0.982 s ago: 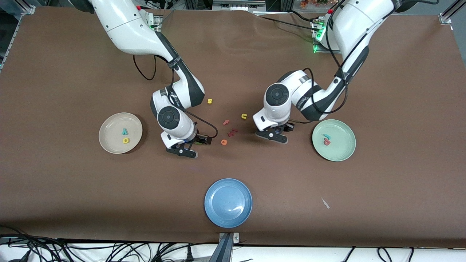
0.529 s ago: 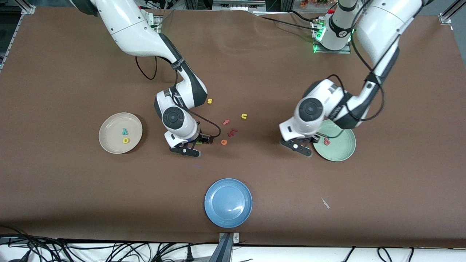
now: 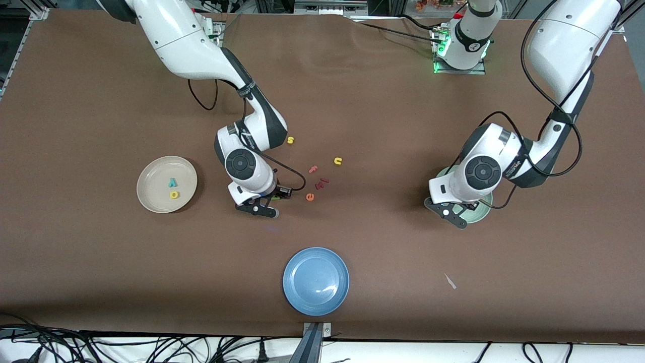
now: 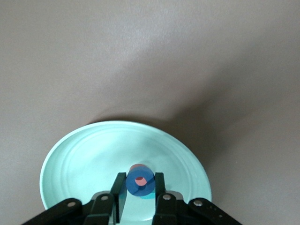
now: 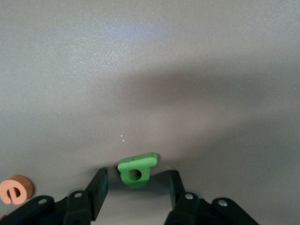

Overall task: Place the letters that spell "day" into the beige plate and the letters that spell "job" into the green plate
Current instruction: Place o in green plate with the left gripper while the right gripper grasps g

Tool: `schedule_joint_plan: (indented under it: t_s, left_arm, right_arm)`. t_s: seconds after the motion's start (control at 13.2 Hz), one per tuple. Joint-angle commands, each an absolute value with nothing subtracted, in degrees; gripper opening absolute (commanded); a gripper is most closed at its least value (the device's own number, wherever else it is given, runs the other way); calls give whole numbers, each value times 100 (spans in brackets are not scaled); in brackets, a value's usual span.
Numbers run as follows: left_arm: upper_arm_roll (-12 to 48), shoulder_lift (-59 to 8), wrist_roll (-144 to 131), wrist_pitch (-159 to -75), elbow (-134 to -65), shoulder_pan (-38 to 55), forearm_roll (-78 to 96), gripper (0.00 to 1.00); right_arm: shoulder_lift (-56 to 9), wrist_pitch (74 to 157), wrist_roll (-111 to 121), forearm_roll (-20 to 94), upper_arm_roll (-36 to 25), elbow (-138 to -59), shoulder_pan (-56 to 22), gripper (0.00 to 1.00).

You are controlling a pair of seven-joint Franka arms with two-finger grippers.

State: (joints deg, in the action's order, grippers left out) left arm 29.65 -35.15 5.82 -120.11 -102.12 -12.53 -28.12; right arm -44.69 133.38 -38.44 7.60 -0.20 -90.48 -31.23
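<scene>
The blue "o" (image 4: pixel 140 183) is pinched in the left tool (image 4: pixel 140 199) right over the green plate (image 4: pixel 70 159), with salmon and teal bits seen under it. The right tool (image 5: pixel 136 192) is down mid-table with fingers (image 5: pixel 97 187) apart around the green "y" (image 5: pixel 137 169), an orange "e" (image 5: pixel 15 189) nearby. The "d" (image 3: pixel 173 182) and "a" (image 3: pixel 174 194) are sat in the beige plate (image 3: pixel 151 194).
</scene>
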Motion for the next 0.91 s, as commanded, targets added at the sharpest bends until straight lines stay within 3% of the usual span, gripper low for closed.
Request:
schedule_joint_plan:
  t_s: [0.0,0.38,0.83]
  left_arm:
    - [3015,-3402,817,-12015,-10283,-1353,-2716,100]
    - [3278,-3121,756,-11910,-10012,-1380,-2384,100]
    - [3507,-2752,511,-10004,-8456,-1257,-1688,100]
  right_arm:
    - [-4588,13324,-3823,765,-35,-8859,-3112,59]
    - [-4588,13316,-3841,773,-35,-8859,-3111,48]
    - [-4614,13324,-3876,791,-35,-8859,-3111,42]
